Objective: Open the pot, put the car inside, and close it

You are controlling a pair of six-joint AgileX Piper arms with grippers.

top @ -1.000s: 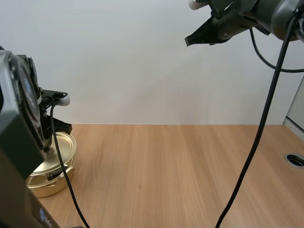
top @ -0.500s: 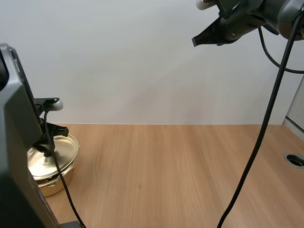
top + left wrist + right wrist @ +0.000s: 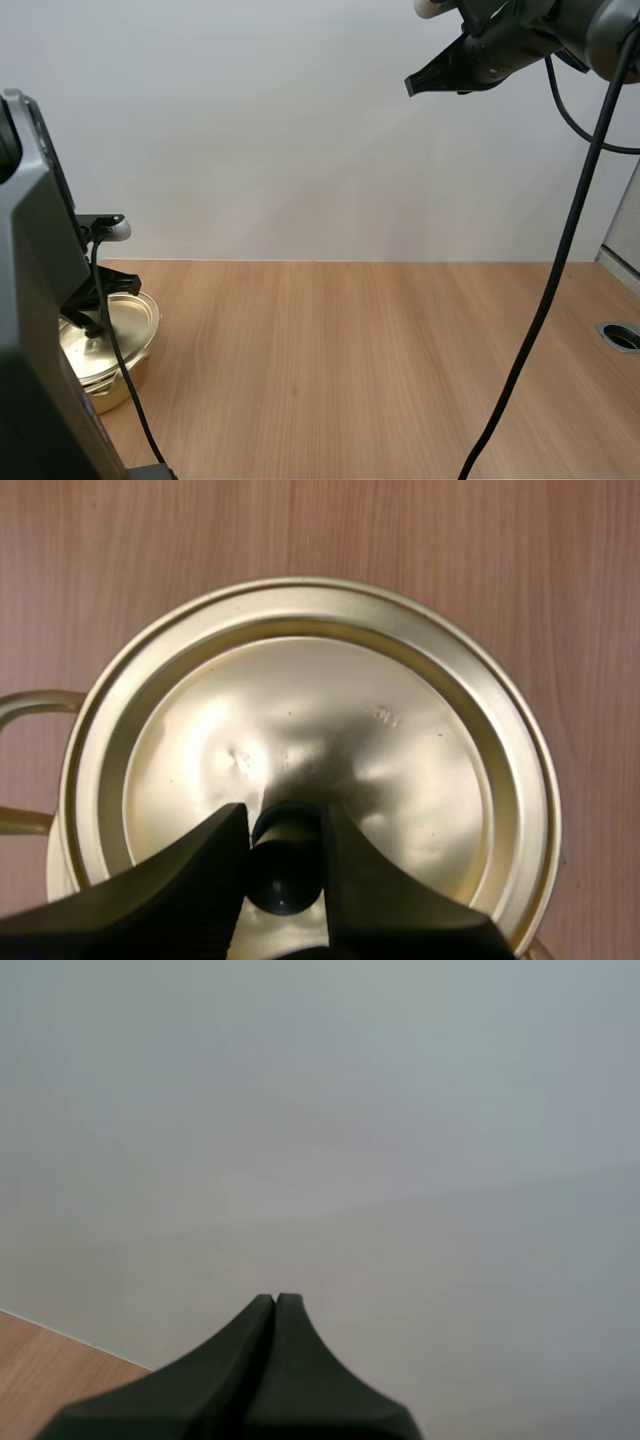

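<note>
- High view: the gold pot (image 3: 112,372) sits on the table (image 3: 360,370) at its left edge, close to the left arm's base.
- The lid (image 3: 128,318) lies over the pot's mouth. From here I cannot tell whether it is seated flat or a little tilted.
- The left tool (image 3: 93,322) reaches down onto the middle of the lid.
- The right tool (image 3: 411,85) hangs high over the far side of the table, well apart from the pot, its fingers lying together in one dark point.
- Left wrist view: looking straight down on the lid (image 3: 320,720), the left tool (image 3: 282,825) is clamped on the black knob (image 3: 285,875) at the lid's centre, one finger on either side of it.
- A looped handle (image 3: 22,702) of the pot sticks out from under the lid's rim, with the wood of the table (image 3: 150,530) all around.
- Right wrist view: the right tool (image 3: 275,1305) is closed on nothing, both fingers pressed together as a single wedge, with a corner of the table (image 3: 35,1365) far below it.
</note>
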